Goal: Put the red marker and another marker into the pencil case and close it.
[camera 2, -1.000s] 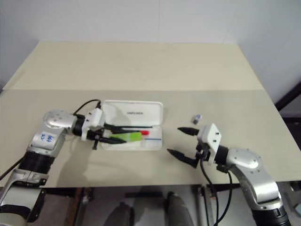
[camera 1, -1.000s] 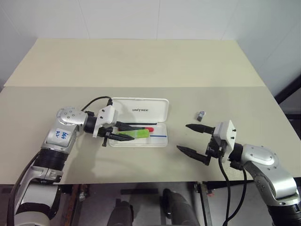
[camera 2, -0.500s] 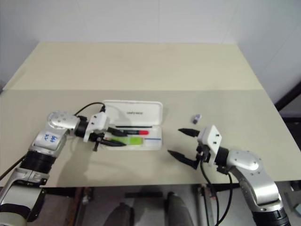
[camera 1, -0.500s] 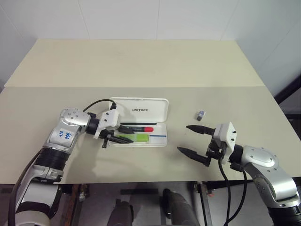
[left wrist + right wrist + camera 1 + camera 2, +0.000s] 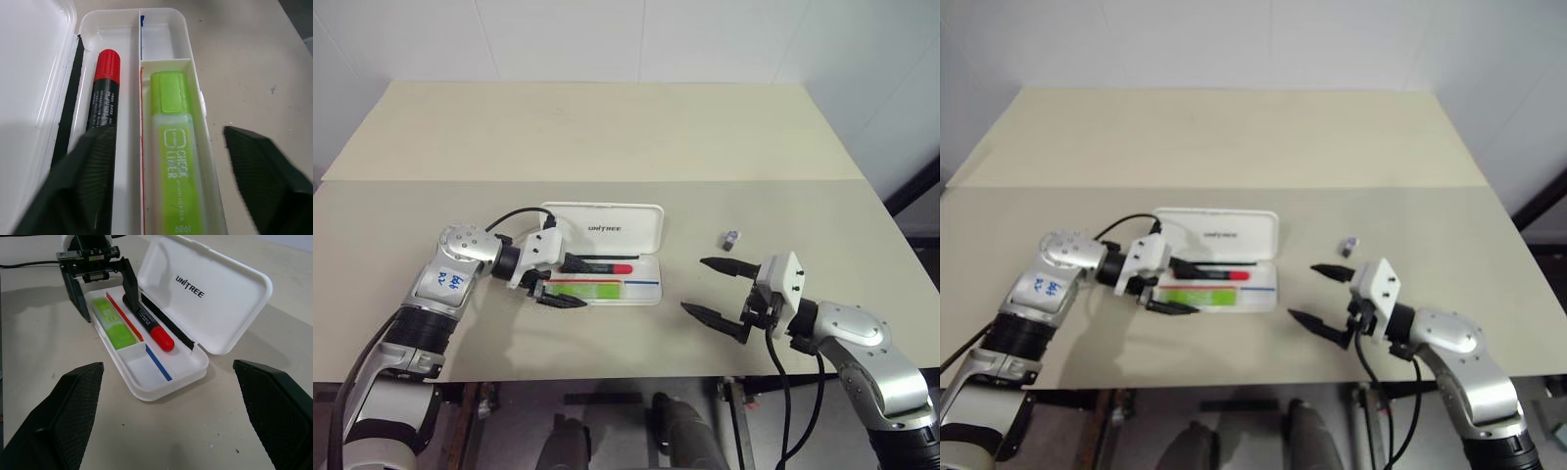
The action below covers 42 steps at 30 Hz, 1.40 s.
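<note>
Head views: white hinged pencil case [image 5: 604, 257] lying open on beige counter [image 5: 607, 137], left hand [image 5: 564, 282] released at its end, right hand [image 5: 716, 289] spread wide, well apart.

Left wrist view: black red-capped marker [image 5: 104, 105] and stubby light-green highlighter [image 5: 176, 161] lying in neighbouring compartments.

Right wrist view: lid up, showing dark lettering.

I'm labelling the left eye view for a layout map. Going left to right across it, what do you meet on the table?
Left gripper → green highlighter → red marker's cap → the pencil case's right end → small grey object → right gripper.
</note>
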Available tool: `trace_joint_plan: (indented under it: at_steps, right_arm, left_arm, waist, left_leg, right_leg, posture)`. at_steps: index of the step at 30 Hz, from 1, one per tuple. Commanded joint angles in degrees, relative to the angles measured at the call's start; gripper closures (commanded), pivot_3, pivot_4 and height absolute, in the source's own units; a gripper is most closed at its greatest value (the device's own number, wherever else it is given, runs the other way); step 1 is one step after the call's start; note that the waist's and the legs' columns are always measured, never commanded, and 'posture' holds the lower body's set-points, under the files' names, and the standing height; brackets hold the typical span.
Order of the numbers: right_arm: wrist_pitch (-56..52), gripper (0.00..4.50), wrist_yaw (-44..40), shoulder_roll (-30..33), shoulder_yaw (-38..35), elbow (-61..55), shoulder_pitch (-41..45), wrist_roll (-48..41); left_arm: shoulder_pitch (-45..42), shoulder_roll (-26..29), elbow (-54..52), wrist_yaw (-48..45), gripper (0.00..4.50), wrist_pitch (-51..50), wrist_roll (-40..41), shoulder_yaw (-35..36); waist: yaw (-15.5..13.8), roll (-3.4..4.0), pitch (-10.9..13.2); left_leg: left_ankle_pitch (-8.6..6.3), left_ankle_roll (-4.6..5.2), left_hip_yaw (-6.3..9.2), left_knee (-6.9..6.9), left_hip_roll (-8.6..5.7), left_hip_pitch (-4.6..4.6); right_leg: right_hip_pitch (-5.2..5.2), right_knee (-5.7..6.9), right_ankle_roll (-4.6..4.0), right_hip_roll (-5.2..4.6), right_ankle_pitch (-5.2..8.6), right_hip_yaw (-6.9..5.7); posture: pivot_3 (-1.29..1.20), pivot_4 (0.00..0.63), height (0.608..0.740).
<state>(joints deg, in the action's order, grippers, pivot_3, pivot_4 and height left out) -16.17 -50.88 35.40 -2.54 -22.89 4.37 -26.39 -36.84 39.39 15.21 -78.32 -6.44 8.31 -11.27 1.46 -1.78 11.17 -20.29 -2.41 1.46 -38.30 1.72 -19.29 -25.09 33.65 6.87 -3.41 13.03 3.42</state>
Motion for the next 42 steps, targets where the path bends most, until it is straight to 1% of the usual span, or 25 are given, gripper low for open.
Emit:
trace_joint_plan:
  at_steps: [1, 5, 7, 11, 17, 23, 26, 30, 33, 37, 42]
  right_arm:
    - [0.33, 0.00, 0.15, 0.16, -0.11, -2.22, 1.14, -0.43]
    - [0.00, 0.00, 0.25, 0.35, -0.44, -2.10, 1.60, -0.52]
    - [-0.25, 0.00, 0.47, 0.51, -0.72, -2.16, 1.67, -0.54]
    - [-0.97, 0.00, 2.60, 0.30, -1.95, -2.48, 1.58, -0.40]
    - [-1.24, 0.00, 7.35, -0.45, -2.94, -1.06, 3.14, 1.50]
    - [-0.63, 0.00, 12.74, -3.29, -1.69, 5.48, 6.97, 5.91]
    - [-0.66, 0.00, 17.36, -5.67, -0.07, 9.24, 9.82, 10.34]
    - [-4.11, 0.00, 22.83, -8.27, 1.95, 11.97, 11.77, 15.02]
    - [-6.41, 0.00, 26.47, -10.41, 2.43, 13.60, 13.30, 17.22]
    - [-9.95, 0.00, 31.79, -13.64, 2.51, 16.29, 16.22, 20.02]
    - [-10.81, 0.00, 37.49, -16.81, 0.86, 18.45, 19.10, 22.09]
  left_arm:
    - [-0.69, 0.86, -4.07, 0.18, 0.05, -1.25, 0.79, 0.90]
    - [0.76, 1.35, -9.55, 1.00, 0.05, -3.80, 2.65, 2.41]
    - [1.83, 0.53, -12.82, 2.27, 0.05, -3.01, 4.69, 4.27]
    - [6.10, -1.26, -23.91, 5.23, 0.05, -8.09, 13.72, 9.43]
    - [13.85, -1.77, -33.42, 11.30, 0.05, -11.25, 20.69, 16.01]
    - [21.20, -1.53, -38.93, 17.85, 0.05, -11.82, 22.43, 21.26]
    - [23.72, -2.10, -40.35, 19.88, 0.05, -10.20, 23.72, 24.93]
    - [28.88, -0.99, -41.59, 17.88, 0.05, -9.27, 27.85, 30.42]
    - [31.66, 0.66, -40.51, 15.82, 0.05, -8.85, 29.55, 33.01]
    - [30.99, 1.37, -38.14, 12.19, 0.05, -10.40, 36.20, 35.36]
    - [31.08, 5.19, -34.24, 4.63, 0.05, -12.62, 40.24, 35.28]
  waist:
    - [0.00, 0.00, 0.00]
    - [0.01, 0.00, 0.00]
    - [0.05, 0.00, 0.00]
    - [0.07, 0.00, 0.00]
    - [0.11, 0.00, 0.00]
    - [0.16, 0.00, 0.00]
    - [0.17, 0.00, 0.00]
    - [0.25, 0.01, 0.00]
    - [0.27, 0.02, 0.00]
    - [0.19, 0.02, 0.00]
    - [0.39, 0.02, 0.00]
  left_leg:
    - [0.00, 0.00, 0.00, 0.00, 0.00, 0.00]
    - [0.00, 0.00, 0.01, -0.02, 0.00, 0.00]
    - [0.00, 0.00, 0.01, -0.01, 0.00, 0.00]
    - [0.00, 0.00, 0.01, -0.02, 0.00, -0.01]
    - [0.01, 0.00, 0.00, -0.05, 0.00, 0.07]
    - [0.01, 0.00, 0.01, -0.35, 0.00, 0.10]
    - [0.01, 0.00, 0.02, -0.49, 0.00, 0.09]
    - [0.01, -0.01, 0.01, -0.53, 0.00, 0.07]
    - [0.01, -0.01, 0.02, -0.46, 0.01, 0.07]
    - [0.01, -0.01, 0.00, -0.51, 0.00, 0.05]
    - [0.01, 0.00, 0.01, -0.48, 0.00, 0.06]
  right_leg:
    - [0.00, 0.00, 0.00, 0.00, 0.00, 0.00]
    - [0.00, 0.02, 0.00, 0.00, 0.00, 0.01]
    - [0.00, 0.03, 0.00, 0.00, 0.00, 0.01]
    - [0.00, 0.03, 0.00, -0.01, 0.00, 0.03]
    - [0.00, 0.12, -0.01, -0.01, 0.01, 0.08]
    - [0.01, 0.14, -0.03, 0.01, 0.02, 0.11]
    - [0.03, 0.19, -0.04, 0.01, 0.02, 0.11]
    - [0.02, 0.20, -0.06, 0.01, 0.02, 0.11]
    - [-0.03, 0.20, -0.11, 0.01, 0.05, 0.10]
    - [-0.03, 0.20, -0.20, 0.00, 0.10, 0.10]
    - [-0.03, 0.19, -0.25, 0.01, 0.12, 0.10]
  posture:
    - [0.00, 0.150, 0.740]
    - [0.00, 0.150, 0.740]
    - [0.00, 0.150, 0.740]
    - [0.00, 0.150, 0.740]
    - [0.00, 0.150, 0.740]
    - [0.00, 0.150, 0.740]
    - [0.00, 0.150, 0.740]
    - [0.00, 0.150, 0.740]
    - [0.00, 0.150, 0.740]
    - [0.00, 0.150, 0.740]
    - [0.00, 0.150, 0.740]
